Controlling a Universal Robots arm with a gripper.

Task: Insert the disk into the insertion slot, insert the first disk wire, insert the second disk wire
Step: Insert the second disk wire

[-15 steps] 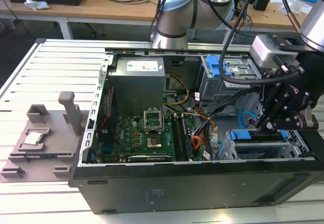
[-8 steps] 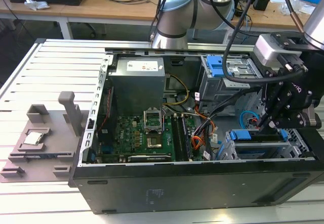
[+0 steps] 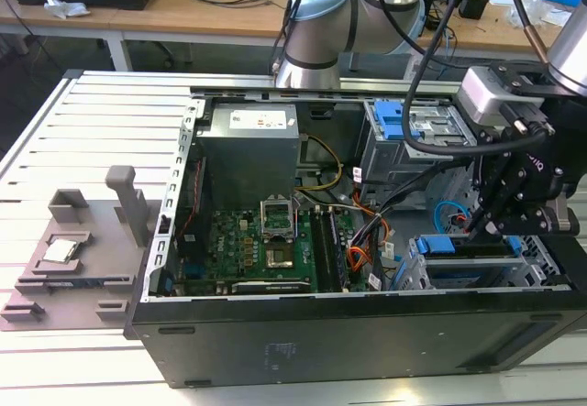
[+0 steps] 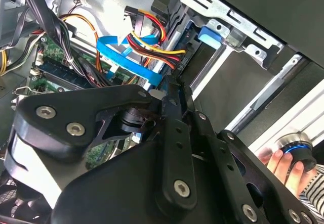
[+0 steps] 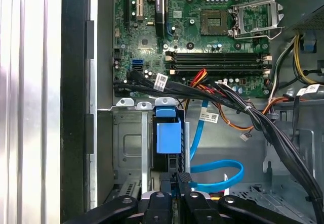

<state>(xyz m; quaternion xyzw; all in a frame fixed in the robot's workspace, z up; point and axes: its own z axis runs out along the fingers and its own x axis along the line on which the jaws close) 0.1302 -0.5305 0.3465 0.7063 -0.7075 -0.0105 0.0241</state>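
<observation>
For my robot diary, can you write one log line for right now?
hand: close by disk | disk: in insertion slot | blue wire: looped beside insertion slot

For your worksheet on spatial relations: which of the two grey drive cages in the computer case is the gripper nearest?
The low insertion slot at the case's near corner, right under the gripper. The taller cage stands further back.

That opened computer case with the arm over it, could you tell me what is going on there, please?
A robot arm is working inside the open computer case. Its claw hangs low at the exterior view's right, just above the insertion slot. The disk, in its blue carrier, already sits in that slot. The claw's fingers are close together at the disk's end, beside a looping blue cable. In the second wrist view, a person's hand rests by a knob outside the case.
</observation>
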